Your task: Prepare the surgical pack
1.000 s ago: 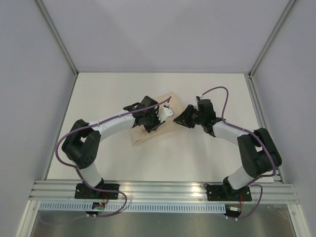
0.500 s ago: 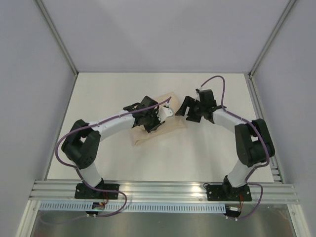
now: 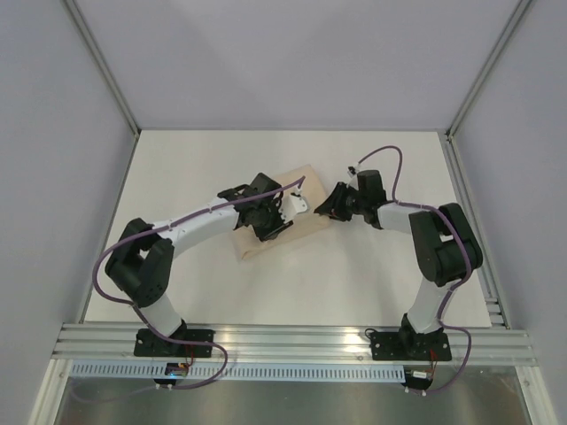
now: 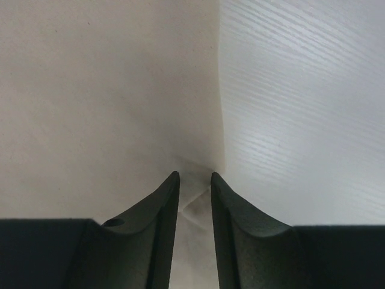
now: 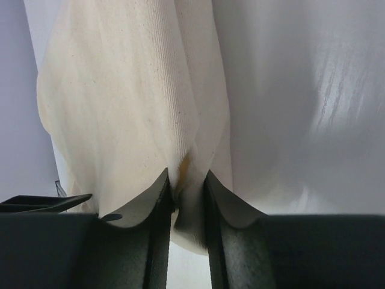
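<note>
**A:** Start at your left gripper. What is it doing?

**B:** My left gripper [image 4: 193,180] is slightly open just above the beige cloth [image 4: 102,84]. Its 2 fingers stand nearly together, and a small ridge of fabric shows through the narrow gap between them. From that wrist the cloth spreads away smooth on the left. Its edge runs straight out from my fingertips, and to the right of that edge is the bare white table [image 4: 301,90].

**A:** And the other one?

**B:** My right gripper [image 5: 186,176] is pinching the same cloth. The fabric is bunched between its 2 fingers, and long creases run out from the pinch.

**A:** Where does the cloth lie?

**B:** Seen from above, it lies about the middle of the table, a flat folded shape slanting from near left to far right. My left gripper is over its left half, and my right gripper holds its right edge. The 2 grippers are near each other but apart, each arm reaching in from its own side.

**A:** Is the pinched edge off the table?

**B:** I cannot tell.
</note>
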Action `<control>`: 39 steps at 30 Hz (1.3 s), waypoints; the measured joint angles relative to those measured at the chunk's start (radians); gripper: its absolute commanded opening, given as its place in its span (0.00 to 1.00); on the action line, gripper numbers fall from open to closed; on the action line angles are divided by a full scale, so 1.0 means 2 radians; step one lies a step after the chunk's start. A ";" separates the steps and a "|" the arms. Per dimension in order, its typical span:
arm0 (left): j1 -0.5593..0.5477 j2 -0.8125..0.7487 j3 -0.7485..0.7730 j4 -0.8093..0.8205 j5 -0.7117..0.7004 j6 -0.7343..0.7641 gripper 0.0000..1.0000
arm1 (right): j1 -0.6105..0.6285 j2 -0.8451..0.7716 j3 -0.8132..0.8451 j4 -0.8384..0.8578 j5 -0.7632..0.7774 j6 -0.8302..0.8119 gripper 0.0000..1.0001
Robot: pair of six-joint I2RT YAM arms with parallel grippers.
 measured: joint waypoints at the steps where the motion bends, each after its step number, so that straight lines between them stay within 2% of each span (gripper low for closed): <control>1: 0.000 -0.005 0.003 -0.015 -0.001 0.000 0.39 | -0.001 -0.002 -0.009 0.016 -0.003 0.007 0.11; 2: -0.001 -0.011 0.008 -0.032 -0.001 0.000 0.42 | -0.001 -0.003 -0.019 0.033 -0.003 0.017 0.04; 3: -0.001 -0.017 0.017 -0.053 -0.001 0.000 0.44 | -0.002 -0.004 -0.029 0.051 -0.003 0.027 0.00; 6: -0.001 -0.037 0.064 -0.113 -0.009 0.000 0.48 | -0.002 -0.007 -0.062 0.109 -0.001 0.069 0.00; 11: 0.019 -0.091 0.120 -0.163 -0.042 -0.002 0.55 | 0.021 -0.007 -0.091 0.169 0.038 0.139 0.00; 19: 0.136 -0.136 0.124 -0.227 -0.088 -0.009 0.56 | 0.167 -0.001 -0.080 0.179 0.220 0.288 0.00; 23: 0.141 -0.154 0.115 -0.241 -0.119 -0.009 0.56 | 0.238 0.050 0.003 0.142 0.281 0.331 0.00; 26: 0.141 -0.179 0.107 -0.245 -0.126 -0.009 0.56 | 0.272 0.106 0.094 0.107 0.296 0.336 0.00; 34: 0.141 -0.223 0.101 -0.244 -0.128 -0.009 0.56 | 0.307 0.257 0.321 0.067 0.254 0.321 0.00; 39: 0.141 -0.223 0.096 -0.245 -0.122 -0.009 0.56 | 0.313 0.291 0.395 0.025 0.226 0.272 0.01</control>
